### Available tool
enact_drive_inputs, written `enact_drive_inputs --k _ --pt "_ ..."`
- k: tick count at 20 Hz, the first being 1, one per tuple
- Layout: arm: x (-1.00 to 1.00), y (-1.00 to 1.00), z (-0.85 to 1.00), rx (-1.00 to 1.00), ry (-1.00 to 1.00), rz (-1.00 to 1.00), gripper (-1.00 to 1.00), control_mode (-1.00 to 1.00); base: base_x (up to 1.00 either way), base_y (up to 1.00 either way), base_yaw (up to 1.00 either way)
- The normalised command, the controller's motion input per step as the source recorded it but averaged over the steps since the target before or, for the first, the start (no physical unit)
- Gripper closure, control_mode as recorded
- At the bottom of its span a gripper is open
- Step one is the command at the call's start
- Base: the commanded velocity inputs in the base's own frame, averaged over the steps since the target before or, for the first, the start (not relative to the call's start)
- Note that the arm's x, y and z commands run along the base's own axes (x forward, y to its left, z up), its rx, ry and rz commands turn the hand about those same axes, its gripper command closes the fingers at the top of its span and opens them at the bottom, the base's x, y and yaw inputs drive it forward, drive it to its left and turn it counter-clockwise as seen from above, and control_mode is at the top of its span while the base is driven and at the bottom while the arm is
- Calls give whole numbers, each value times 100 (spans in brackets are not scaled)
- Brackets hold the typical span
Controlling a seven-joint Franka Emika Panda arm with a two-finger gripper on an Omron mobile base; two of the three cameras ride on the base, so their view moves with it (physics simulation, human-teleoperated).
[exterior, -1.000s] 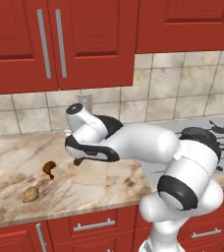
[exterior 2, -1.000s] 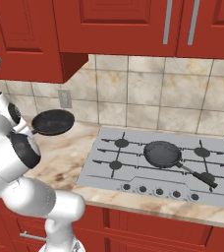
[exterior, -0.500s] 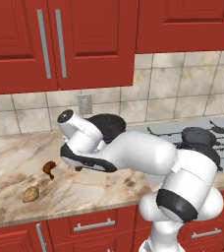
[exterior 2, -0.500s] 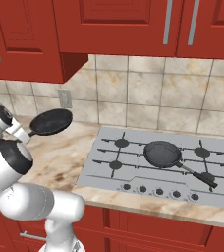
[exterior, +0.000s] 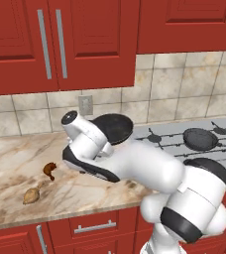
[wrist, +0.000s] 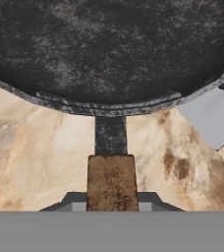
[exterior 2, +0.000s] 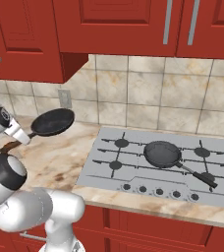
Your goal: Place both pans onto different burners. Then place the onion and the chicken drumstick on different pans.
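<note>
The gripper (wrist: 112,206) was closed on the brown handle of the wider black pan (exterior 2: 52,121), which it held above the marble counter (exterior: 16,168), left of the cooktop (exterior 2: 133,170). The smaller pan (exterior 2: 162,153) sat on the middle burner.

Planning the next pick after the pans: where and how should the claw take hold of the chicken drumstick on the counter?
Grip the chicken drumstick across its fat middle, coming straight down from above. It lies flat on the marble counter, apart from the onion, so there seems room for fingers on either side; the thin bone end looks likelier to slip.
</note>
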Motion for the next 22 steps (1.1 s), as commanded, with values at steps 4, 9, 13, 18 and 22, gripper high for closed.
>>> enact_drive_inputs --k 4,9,13,18,22 --pt "-18 -31 4 9 -3 0 100 -100 0 0 0" --pt "-22 -34 0 10 -2 -1 100 -100 0 0 0" --pt "-24 -33 0 2 0 -3 100 -100 0 0 0" --pt "-21 -30 0 0 0 -5 100 -100 0 0 0" --pt "-21 -31 0 0 0 -5 100 -100 0 0 0"
